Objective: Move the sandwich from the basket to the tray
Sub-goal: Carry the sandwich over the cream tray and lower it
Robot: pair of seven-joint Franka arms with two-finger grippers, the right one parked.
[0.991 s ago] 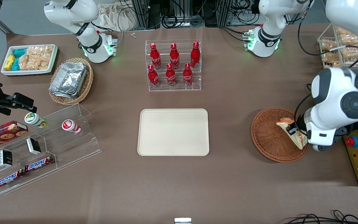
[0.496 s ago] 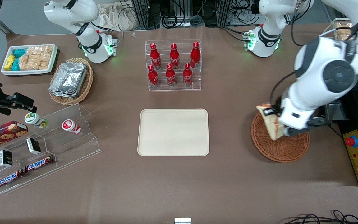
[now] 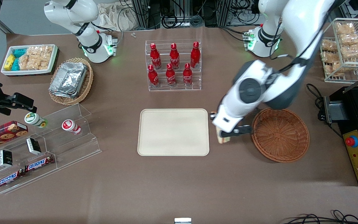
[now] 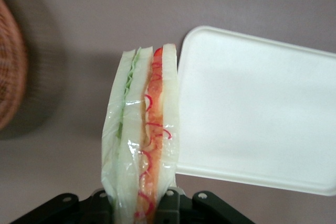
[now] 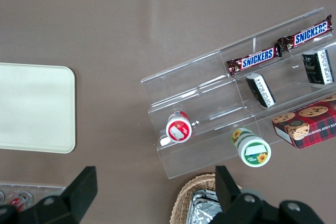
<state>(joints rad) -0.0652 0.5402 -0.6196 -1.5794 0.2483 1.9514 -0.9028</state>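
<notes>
The gripper point(image 4: 140, 208) clamps the wrapped sandwich point(image 4: 142, 145) between basket point(image 3: 280, 134) and tray point(image 4: 257, 108), just short of its rim; slick wrap could slip, dropping it outside.

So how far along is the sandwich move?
Done: the sandwich is out of the basket, which holds nothing now. In hand: the left arm's hand is shut on the sandwich, carrying it between basket and tray, just beside the tray's rim. Left: bring it over the tray, lower it, release.
</notes>
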